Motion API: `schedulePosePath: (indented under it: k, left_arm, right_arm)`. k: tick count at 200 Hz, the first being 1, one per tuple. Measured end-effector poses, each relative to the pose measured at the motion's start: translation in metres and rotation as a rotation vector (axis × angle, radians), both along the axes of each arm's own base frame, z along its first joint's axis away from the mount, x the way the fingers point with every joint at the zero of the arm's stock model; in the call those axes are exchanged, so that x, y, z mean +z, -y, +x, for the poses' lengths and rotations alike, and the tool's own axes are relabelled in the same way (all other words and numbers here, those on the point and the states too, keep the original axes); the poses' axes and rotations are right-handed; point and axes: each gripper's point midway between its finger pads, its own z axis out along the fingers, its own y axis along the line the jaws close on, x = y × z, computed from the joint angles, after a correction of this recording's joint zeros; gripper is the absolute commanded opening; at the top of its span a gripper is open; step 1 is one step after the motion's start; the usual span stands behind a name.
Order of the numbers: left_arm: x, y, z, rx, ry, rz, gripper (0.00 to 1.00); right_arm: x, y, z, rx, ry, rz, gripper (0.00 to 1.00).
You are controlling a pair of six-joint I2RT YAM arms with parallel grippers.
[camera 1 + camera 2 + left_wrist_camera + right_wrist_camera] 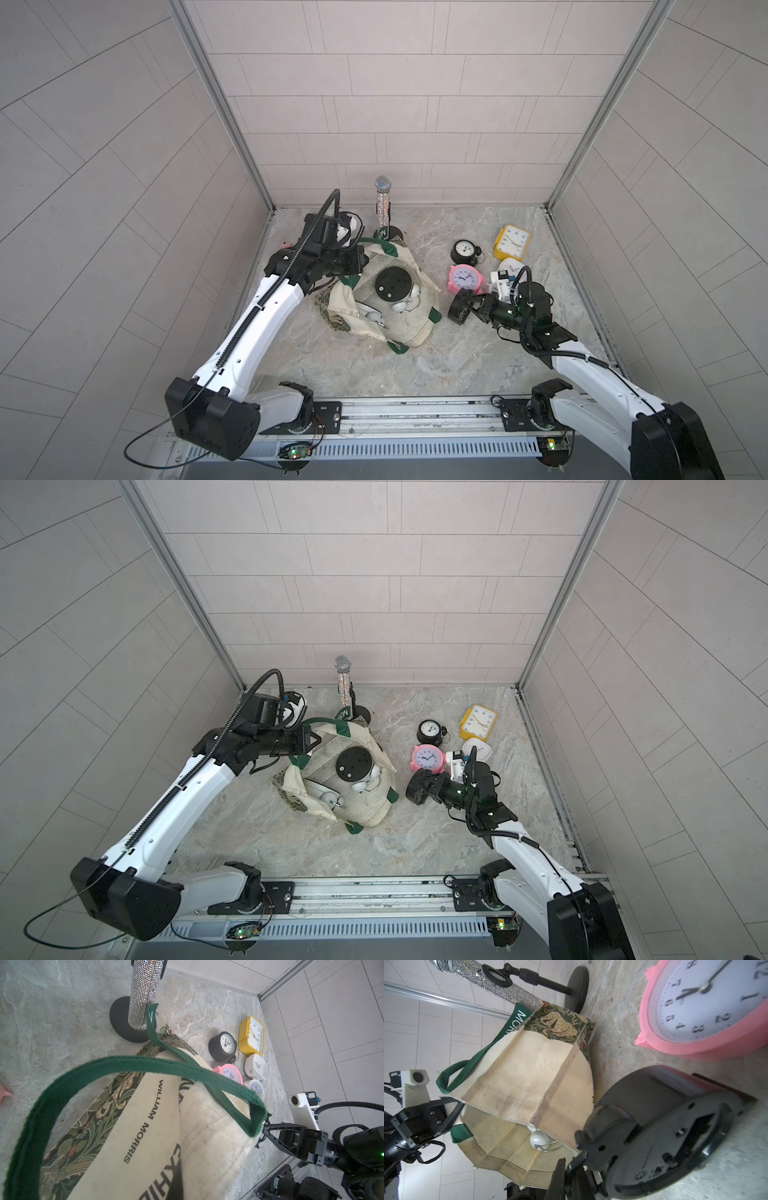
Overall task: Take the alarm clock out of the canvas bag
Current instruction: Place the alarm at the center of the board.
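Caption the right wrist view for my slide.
Left gripper pinches rim of cream canvas bag; black round alarm clock rests outside on marble tabletop beside pink round clock.

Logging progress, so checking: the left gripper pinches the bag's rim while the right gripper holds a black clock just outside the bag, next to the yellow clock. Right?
No. Both top views show the black clock in the right gripper next to the pink clock; the yellow clock sits farther back. The left gripper does pinch the rim of the canvas bag.

Cream canvas bag [415, 328] with dark green handles [124, 1064] and a green floral panel [560, 1022]; 1 pink clock [463, 279], 1 yellow clock [512, 241], 2 black clocks [464, 250]; silver-sequinned microphone [382, 203]; grey marbled table [457, 353].
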Motion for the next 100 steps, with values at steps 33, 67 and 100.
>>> schedulePosePath:
  k: [33,67,100]
  left_arm:
    - [0.0,0.0,0.0,0.0,0.0,0.0,0.0]
    - [0.0,0.0,0.0,0.0,0.0,0.0,0.0]
    - [0.0,0.0,0.0,0.001,0.0,0.0,0.0]
  right_arm:
    - [-0.01,0.013,-0.002,-0.025,-0.017,-0.051,0.14]
    - [-0.011,0.017,0.0,-0.025,-0.004,-0.068,0.15]
    - [-0.013,0.023,0.001,-0.032,0.001,-0.084,0.17]
